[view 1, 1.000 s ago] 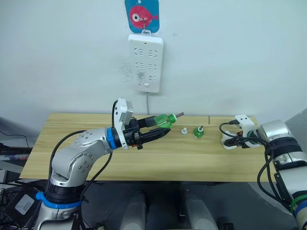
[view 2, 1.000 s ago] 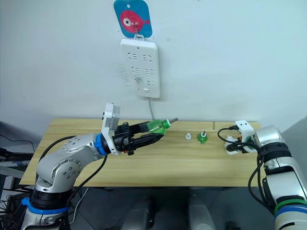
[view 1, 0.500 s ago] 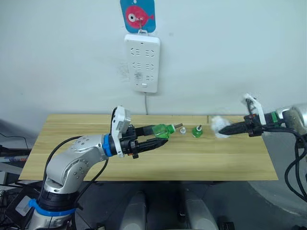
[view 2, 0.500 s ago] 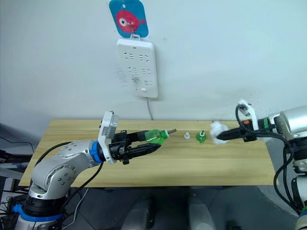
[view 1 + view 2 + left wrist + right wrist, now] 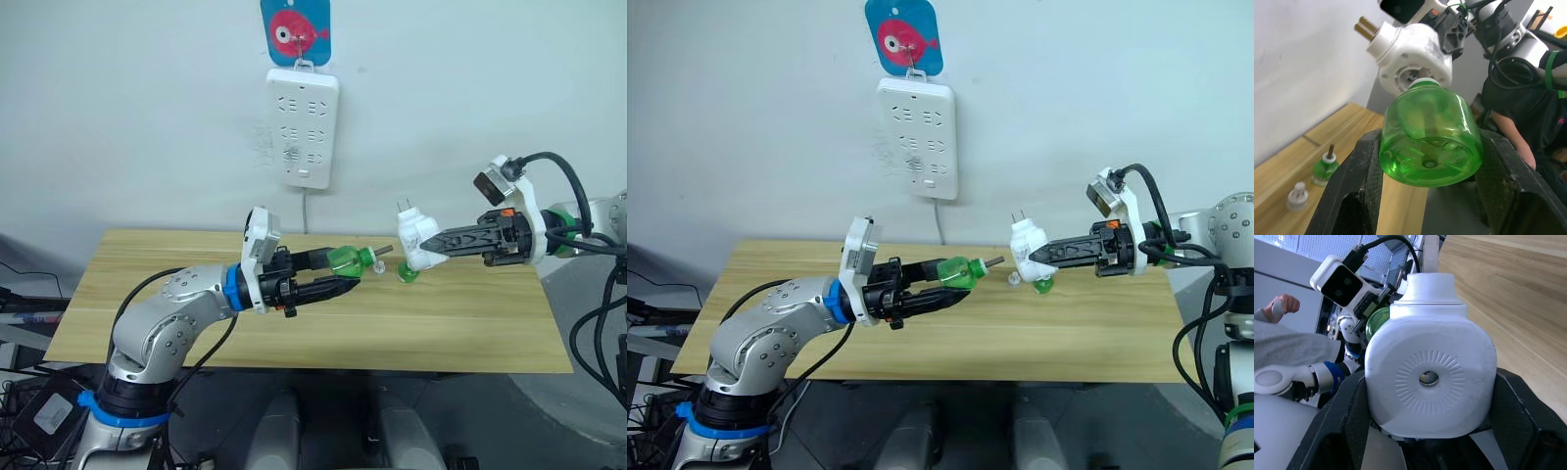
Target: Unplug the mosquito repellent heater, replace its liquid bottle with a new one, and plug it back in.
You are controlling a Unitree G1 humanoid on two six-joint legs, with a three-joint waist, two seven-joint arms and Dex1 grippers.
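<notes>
Left eye view, heater (image 5: 415, 240) in right gripper (image 5: 428, 247), off table

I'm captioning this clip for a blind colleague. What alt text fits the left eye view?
Above a wooden table, the left end effector holds a green bottle, wick toward the white mosquito repellent heater gripped by the right end effector. A white power strip hangs on the wall behind.

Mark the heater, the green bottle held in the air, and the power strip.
heater (image 5: 415, 238), left eye view, white body.
green bottle (image 5: 345, 261), left eye view, clear green side.
power strip (image 5: 918, 137), right eye view, front face.
</notes>
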